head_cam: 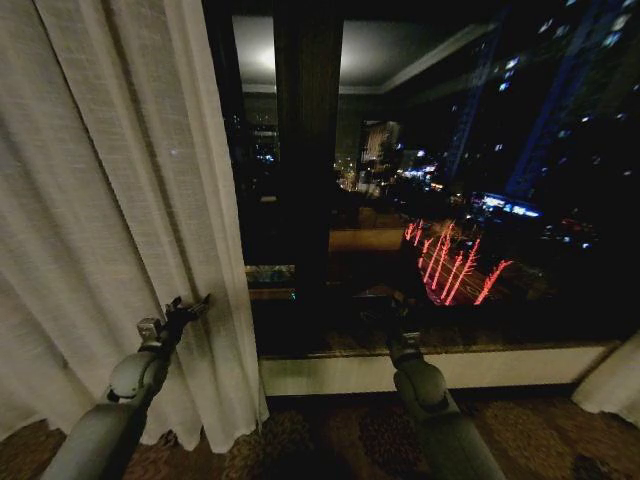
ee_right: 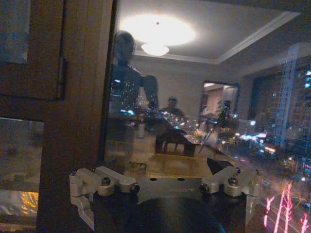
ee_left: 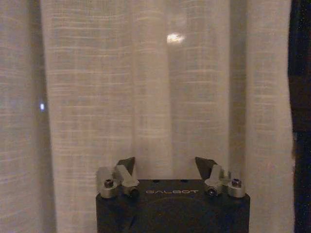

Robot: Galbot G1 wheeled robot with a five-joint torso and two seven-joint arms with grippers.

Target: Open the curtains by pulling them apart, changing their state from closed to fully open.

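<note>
The floor (head_cam: 330, 440) is covered with a dark patterned carpet running up to the pale sill base (head_cam: 470, 368) below the window. On the left, the hem of the sheer off-white curtain panel (head_cam: 100, 200) reaches down to the carpet, its lower folds gathering there. At the far right, a second pale panel (head_cam: 612, 385) also comes down to the floor.

Curtain panel (head_cam: 110, 200) left of window (head_cam: 450, 180); second panel (head_cam: 612, 380) at far right
</note>
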